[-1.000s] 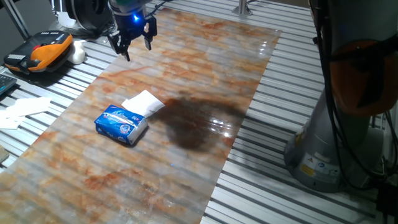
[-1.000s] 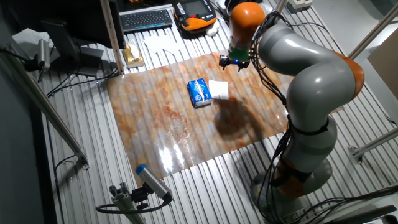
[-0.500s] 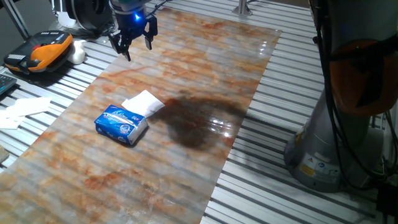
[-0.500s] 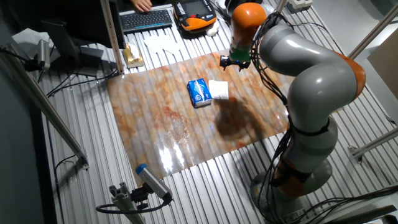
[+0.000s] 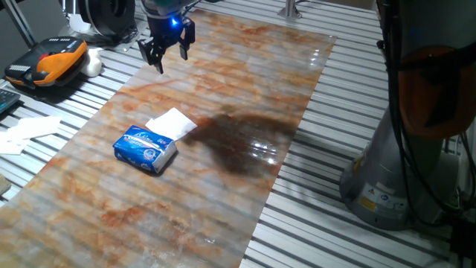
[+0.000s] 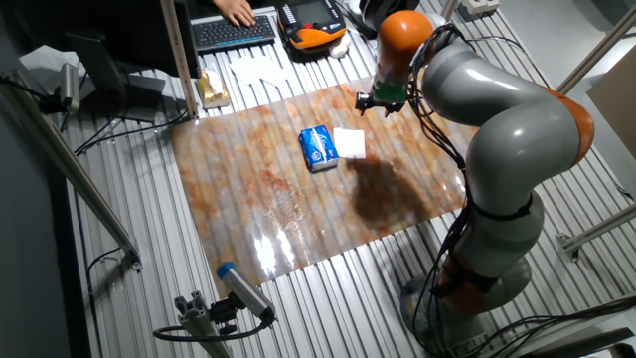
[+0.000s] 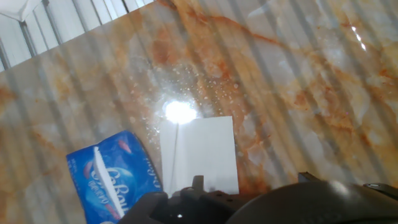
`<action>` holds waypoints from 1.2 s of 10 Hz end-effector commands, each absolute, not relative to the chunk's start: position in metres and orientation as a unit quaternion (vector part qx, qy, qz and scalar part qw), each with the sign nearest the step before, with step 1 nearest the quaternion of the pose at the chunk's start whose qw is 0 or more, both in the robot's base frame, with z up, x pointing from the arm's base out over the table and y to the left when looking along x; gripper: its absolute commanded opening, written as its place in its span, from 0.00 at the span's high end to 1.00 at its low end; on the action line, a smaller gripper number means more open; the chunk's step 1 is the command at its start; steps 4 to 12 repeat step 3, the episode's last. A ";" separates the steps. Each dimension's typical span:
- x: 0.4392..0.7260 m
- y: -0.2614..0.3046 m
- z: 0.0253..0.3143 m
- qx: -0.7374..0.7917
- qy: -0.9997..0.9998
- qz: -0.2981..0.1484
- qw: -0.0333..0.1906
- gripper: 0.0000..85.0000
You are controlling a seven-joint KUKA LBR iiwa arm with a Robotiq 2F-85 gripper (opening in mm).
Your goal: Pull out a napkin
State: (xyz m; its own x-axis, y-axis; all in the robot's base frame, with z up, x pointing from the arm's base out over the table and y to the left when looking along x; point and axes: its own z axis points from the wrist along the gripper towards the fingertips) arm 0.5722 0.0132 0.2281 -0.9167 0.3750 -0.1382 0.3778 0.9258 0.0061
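Note:
The napkin (image 5: 172, 123) is a white square sheet lying flat on the marbled mat (image 5: 245, 82), touching the right side of the blue tissue pack (image 5: 145, 149). Both also show in the other fixed view, the napkin (image 6: 349, 143) beside the pack (image 6: 318, 147). In the hand view the napkin (image 7: 199, 152) lies right of the pack (image 7: 112, 177), under a bright light spot. My gripper (image 5: 167, 52) hangs open and empty above the mat's far end, well apart from the napkin; it also shows in the other fixed view (image 6: 376, 102).
An orange-and-black device (image 5: 48, 63) and loose white papers (image 5: 30, 128) lie on the grey slats left of the mat. A keyboard (image 6: 234, 30) with a person's hand on it is beyond the mat. The robot base (image 5: 387, 186) stands right of it.
My gripper has shifted a little to the right above the mat's far end. The napkin and the pack have not moved.

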 end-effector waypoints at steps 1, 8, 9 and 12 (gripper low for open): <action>0.572 0.014 0.228 0.192 0.979 -0.003 0.065 0.20; 0.571 0.013 0.229 0.190 0.980 -0.004 0.065 0.20; 0.571 0.013 0.229 0.190 0.980 -0.004 0.065 0.20; 0.571 0.013 0.229 0.190 0.980 -0.004 0.065 0.20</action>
